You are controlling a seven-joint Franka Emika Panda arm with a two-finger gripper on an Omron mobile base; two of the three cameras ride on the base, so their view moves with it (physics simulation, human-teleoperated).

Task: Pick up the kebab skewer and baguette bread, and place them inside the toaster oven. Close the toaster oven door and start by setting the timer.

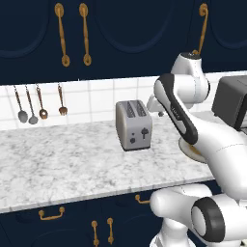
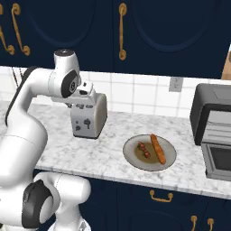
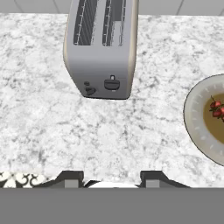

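The kebab skewer [image 2: 144, 150] with its red chunks and the orange-brown baguette bread [image 2: 158, 149] lie side by side on a grey plate [image 2: 135, 161] on the marble counter. In the hand view the plate rim [image 3: 194, 127] and the skewer's end [image 3: 216, 108] show at the right edge. The black toaster oven [image 2: 207, 108] stands at the far right, its glass-front toaster oven door [image 2: 222, 158] folded down open. My gripper [image 2: 85, 107] hangs above the counter in front of the silver toaster, left of the plate. It [image 3: 112, 178] is open, with nothing between the fingertips [image 3: 72, 177].
A silver two-slot toaster [image 2: 90, 118] stands close behind the gripper; it fills the upper part of the hand view [image 3: 103, 48]. Utensils [image 1: 41, 103] hang on the tiled wall at the left. Bare marble counter [image 1: 58, 164] stretches left of the toaster.
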